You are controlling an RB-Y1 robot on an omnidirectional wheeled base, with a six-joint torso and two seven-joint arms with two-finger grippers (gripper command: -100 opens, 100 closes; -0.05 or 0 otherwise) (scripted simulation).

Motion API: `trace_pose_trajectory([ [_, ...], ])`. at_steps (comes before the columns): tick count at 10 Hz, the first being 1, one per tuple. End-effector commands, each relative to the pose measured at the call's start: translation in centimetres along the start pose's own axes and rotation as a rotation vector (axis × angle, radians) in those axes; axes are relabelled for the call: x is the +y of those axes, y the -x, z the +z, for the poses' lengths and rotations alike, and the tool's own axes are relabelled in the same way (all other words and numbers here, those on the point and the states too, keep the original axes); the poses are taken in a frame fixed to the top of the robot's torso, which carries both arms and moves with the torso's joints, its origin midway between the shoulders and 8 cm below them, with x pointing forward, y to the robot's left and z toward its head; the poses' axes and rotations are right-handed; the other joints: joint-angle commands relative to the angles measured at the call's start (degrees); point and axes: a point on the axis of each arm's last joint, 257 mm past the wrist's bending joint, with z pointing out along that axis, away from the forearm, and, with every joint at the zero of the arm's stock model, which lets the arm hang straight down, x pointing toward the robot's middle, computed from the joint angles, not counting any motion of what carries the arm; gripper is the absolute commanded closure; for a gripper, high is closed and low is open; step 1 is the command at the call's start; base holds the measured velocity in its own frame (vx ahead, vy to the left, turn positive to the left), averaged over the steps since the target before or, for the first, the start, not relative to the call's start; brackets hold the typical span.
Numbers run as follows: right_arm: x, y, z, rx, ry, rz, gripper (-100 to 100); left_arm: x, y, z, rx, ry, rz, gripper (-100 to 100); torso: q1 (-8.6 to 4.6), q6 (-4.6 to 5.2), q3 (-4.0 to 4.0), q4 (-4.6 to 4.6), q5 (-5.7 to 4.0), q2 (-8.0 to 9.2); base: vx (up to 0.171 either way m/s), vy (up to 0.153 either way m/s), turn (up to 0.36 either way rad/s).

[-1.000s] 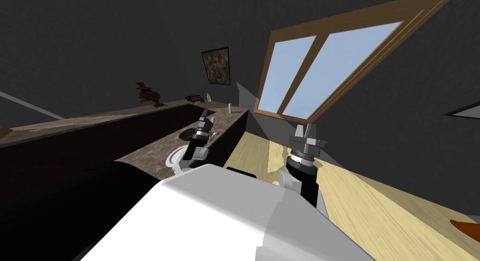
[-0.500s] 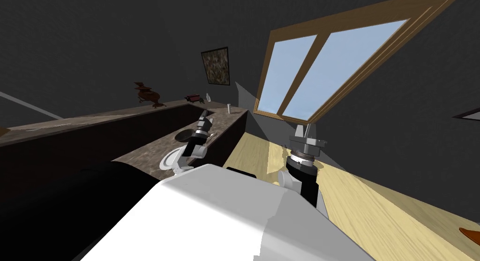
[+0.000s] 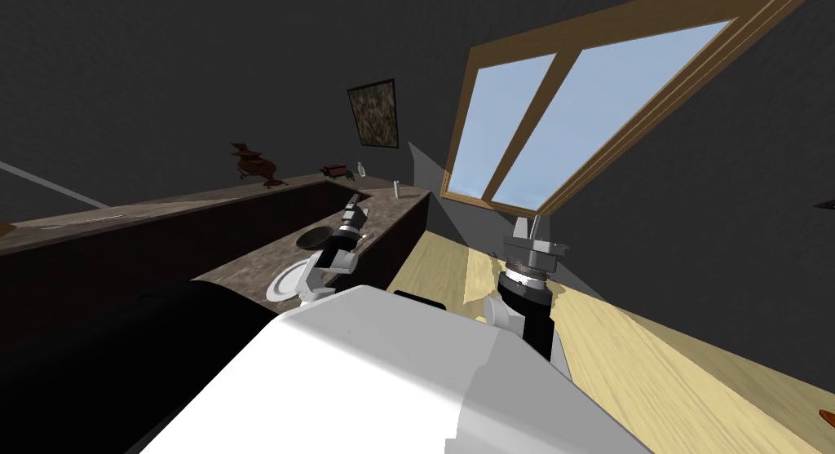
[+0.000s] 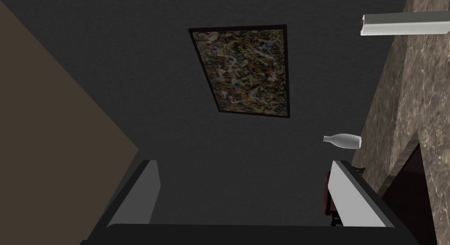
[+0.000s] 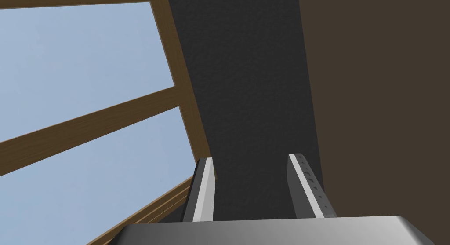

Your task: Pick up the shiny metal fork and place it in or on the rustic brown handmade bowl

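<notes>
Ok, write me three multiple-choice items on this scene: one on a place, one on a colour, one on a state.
1. Where does the dark bowl sit?
A) on the wooden floor
B) on the brown mottled counter
C) on the window ledge

2. What colour is the plate on that counter?
A) red
B) white
C) green

3. How do the jaws of the left gripper stand?
A) shut on a fork
B) shut on the bowl
C) open, holding nothing

Answers:
1 B: the head view shows it on the countertop, just beyond the plate.
2 B: it is drawn plain white.
3 C: in the left wrist view the jaws stand wide apart with nothing held between them.
</notes>
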Motion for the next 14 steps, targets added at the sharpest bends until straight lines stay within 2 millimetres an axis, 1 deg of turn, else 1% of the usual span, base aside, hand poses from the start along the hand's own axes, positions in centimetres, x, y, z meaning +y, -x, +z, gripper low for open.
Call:
trace_pose_trajectory([
  [1, 0.0, 0.0, 0.0, 0.0, 0.0, 0.0, 0, 0.6, 1.2, 0.3, -0.025, 0.034, -0.007, -100, 0.0, 0.0, 0.0, 0.0, 0.0, 0.0, 0.072, -0.041, 0.04],
  [3, 0.0, 0.0, 0.0, 0.0, 0.0, 0.0, 0, 1.9, 1.5, 0.2, -0.035, 0.082, -0.008, -100, -0.06, 0.0, -0.07, -0.03, -0.01, -0.13, 0.064, -0.039, 0.014],
  [4, 0.0, 0.0, 0.0, 0.0, 0.0, 0.0, 0, 2.2, 2.6, 0.3, -0.057, 0.1, -0.016, -100, 0.0, 0.0, -0.02, -0.01, 0.0, -0.04, 0.067, -0.055, 0.051],
  [6, 0.0, 0.0, 0.0, 0.0, 0.0, 0.0, 0, 3.4, 2.8, 0.2, -0.067, 0.149, -0.017, -100, -0.06, 0.0, -0.06, -0.02, -0.02, -0.11, 0.058, -0.033, 0.014],
  [7, 0.0, 0.0, 0.0, 0.0, 0.0, 0.0, 0, 3.7, 3.9, 0.3, -0.09, 0.167, -0.028, -100, 0.02, 0.0, -0.01, -0.01, 0.0, -0.01, 0.061, -0.045, 0.06],
  [9, 0.0, 0.0, 0.0, 0.0, 0.0, 0.0, 0, 5.0, 4.2, 0.0, -0.101, 0.217, -0.029, -100, -0.05, 0.0, -0.05, -0.02, -0.01, -0.09, 0.058, -0.034, 0.013],
  [10, 0.0, 0.0, 0.0, 0.0, 0.0, 0.0, 0, 5.3, 5.3, 0.0, -0.125, 0.236, -0.041, -100, 0.02, 0.0, -0.01, -0.01, 0.0, -0.01, 0.07, -0.031, 0.047],
  [12, 0.0, 0.0, 0.0, 0.0, 0.0, 0.0, 0, 6.5, 5.5, -0.4, -0.136, 0.286, -0.043, -100, -0.02, 0.0, -0.06, -0.02, 0.0, -0.1, 0.058, -0.035, 0.025],
  [13, 0.0, 0.0, 0.0, 0.0, 0.0, 0.0, 0, 6.8, 6.6, -0.4, -0.159, 0.304, -0.056, -100, 0.01, 0.0, -0.01, -0.01, 0.0, -0.01, 0.074, -0.041, 0.068],
  [14, 0.0, 0.0, 0.0, 0.0, 0.0, 0.0, 0, 7.6, 6.7, -0.7, -0.167, 0.335, -0.057, -100, -0.02, -0.01, -0.05, -0.01, 0.0, -0.09, 0.079, -0.053, 0.04],
])
